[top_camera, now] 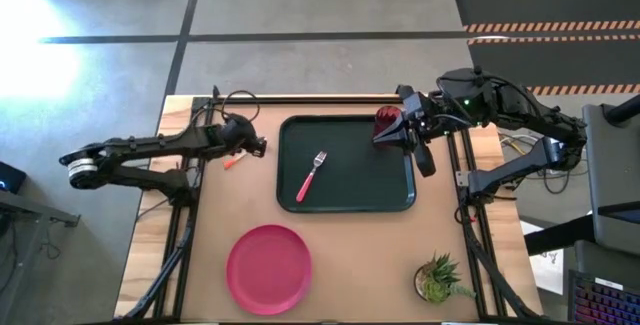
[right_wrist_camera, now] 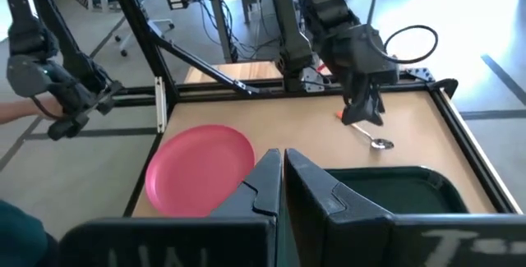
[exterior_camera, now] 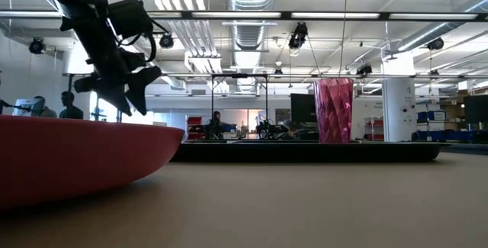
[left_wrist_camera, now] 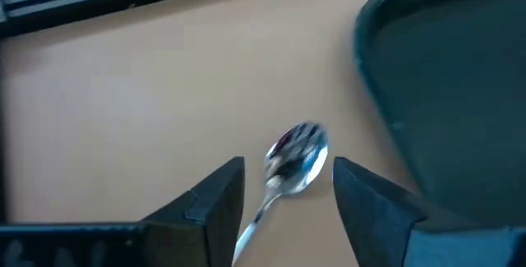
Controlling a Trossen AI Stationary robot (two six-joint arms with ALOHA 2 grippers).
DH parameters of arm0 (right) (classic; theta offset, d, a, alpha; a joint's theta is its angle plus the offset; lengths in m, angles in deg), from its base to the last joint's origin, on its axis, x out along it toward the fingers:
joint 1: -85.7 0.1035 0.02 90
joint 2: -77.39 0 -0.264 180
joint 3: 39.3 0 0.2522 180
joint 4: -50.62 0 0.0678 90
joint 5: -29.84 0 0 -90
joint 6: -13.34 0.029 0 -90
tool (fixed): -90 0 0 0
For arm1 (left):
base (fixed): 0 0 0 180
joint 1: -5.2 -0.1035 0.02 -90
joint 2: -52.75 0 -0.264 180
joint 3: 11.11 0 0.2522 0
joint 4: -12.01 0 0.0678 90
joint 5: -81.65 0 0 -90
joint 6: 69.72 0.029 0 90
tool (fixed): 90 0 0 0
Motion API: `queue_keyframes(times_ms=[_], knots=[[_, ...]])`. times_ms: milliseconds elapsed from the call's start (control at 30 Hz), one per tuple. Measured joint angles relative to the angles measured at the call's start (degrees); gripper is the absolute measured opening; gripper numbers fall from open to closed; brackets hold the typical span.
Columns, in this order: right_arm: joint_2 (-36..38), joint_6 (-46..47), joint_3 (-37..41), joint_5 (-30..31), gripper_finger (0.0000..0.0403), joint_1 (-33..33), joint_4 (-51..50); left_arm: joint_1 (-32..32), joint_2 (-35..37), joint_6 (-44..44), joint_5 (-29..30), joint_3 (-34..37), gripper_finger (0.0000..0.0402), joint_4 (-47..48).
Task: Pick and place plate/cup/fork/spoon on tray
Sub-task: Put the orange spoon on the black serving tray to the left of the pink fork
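We see the left gripper (top_camera: 256,149) poised over the brown surface (top_camera: 350,255) just left of the tray (top_camera: 346,162), its fingers (left_wrist_camera: 215,197) standing apart with nothing gripped between them. In the left wrist view the spoon (left_wrist_camera: 294,158) lies on the surface between those two fingers, its silver bowl pointing away from the wrist and close to the tray's rounded corner; from above we can only make out its orange handle near the gripper. The right gripper (right_wrist_camera: 282,178) has its fingers pressed together and holds nothing; from above we find it at the tray's far right corner, right beside the cup (top_camera: 387,123). The cup stands upright on the tray in that corner, as we also see in the low view. The fork (top_camera: 311,175) lies inside the tray near its middle, tilted, tines toward the far side. The plate (top_camera: 268,268) rests on the surface on the near side of the tray, apart from it. A small potted plant (top_camera: 438,278) sits near the surface's near right corner.
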Motion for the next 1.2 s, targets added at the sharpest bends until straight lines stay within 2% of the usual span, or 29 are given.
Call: queue_keyframes(times_ms=[100, 233, 433, 633, 1200], knots=[[0.00, -0.02, 0.00, 0.02, 0.0009, 0.00, 0.10, -1.50, -1.03, 1.25, -3.86, 0.63, 0.0169, -3.60], [0.00, 0.40, 0.00, 0.44, 0.0009, 0.00, 0.21, -2.29, -4.77, 4.02, -5.73, 0.40, 0.0169, -5.38], [-0.02, 2.79, 0.00, 0.46, 0.0009, 0.00, 0.23, -2.87, -11.19, 5.89, -6.01, -0.86, 0.0169, -5.81], [-0.20, 3.50, 0.11, 0.48, 0.0009, 0.00, 0.25, -3.00, -14.90, 9.74, -6.78, -1.50, 0.0169, -10.56], [-2.67, 3.96, 0.11, 0.53, 0.0009, 0.00, 2.02, -4.78, -17.00, 14.36, -9.21, -2.32, 0.0169, -9.78]])
